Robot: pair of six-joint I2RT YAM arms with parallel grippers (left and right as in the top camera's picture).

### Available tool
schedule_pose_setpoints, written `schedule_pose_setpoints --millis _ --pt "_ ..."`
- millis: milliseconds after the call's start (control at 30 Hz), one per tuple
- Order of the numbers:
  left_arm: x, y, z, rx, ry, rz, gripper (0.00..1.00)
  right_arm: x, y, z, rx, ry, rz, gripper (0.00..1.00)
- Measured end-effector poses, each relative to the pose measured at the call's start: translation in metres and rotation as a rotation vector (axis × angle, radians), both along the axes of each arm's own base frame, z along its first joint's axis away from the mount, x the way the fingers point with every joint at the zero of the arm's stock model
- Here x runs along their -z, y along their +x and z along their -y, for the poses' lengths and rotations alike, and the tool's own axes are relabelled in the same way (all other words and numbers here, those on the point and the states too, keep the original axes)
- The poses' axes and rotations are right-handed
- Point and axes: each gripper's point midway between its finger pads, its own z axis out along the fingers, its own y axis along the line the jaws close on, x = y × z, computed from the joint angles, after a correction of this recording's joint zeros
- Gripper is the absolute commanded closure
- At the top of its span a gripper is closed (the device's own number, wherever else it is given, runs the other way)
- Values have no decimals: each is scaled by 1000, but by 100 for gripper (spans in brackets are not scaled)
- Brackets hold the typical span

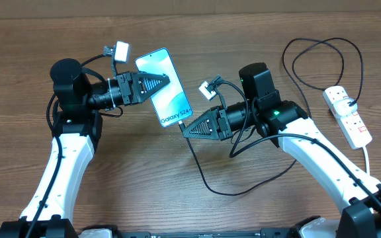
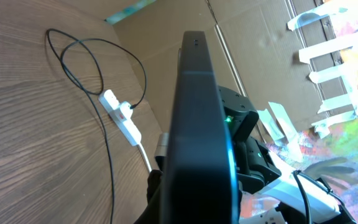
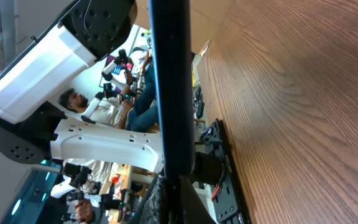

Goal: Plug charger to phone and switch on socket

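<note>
Phone (image 1: 170, 99) screen-up and tilted at upper centre of the overhead frame, left edge pinched between the closed fingers of the left gripper (image 1: 167, 80). Charger (image 1: 200, 168) tip at the phone's lower end, clamped in the closed right gripper (image 1: 186, 129), black cable looping down across the table (image 1: 131, 178) toward lower centre. Socket (image 1: 348, 116) flat at the right edge, well apart from both.
</note>
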Motion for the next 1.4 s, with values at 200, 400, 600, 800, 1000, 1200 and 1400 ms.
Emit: schedule_pose_setpoints --millis 200,400,600,800,1000,1200,1400 --pt "0 0 0 -2 0 1 96 0 0 0 2 -2 -4 96" --pt "0 0 0 -3 0 1 96 0 0 0 3 -2 -5 96" --pt "0 1 0 -5 1 1 96 -1 1 0 4 0 -5 96" --pt "0 2 0 -12 2 2 96 -2 -1 -4 -3 2 -4 96" --pt "0 2 0 -10 1 1 96 -6 -12 -16 -50 20 33 96" --pt "0 1 0 -8 1 1 96 -4 -12 -18 -44 9 37 96" --pt "0 2 -1 -9 1 2 96 0 -1 -9 1 -8 15 96"
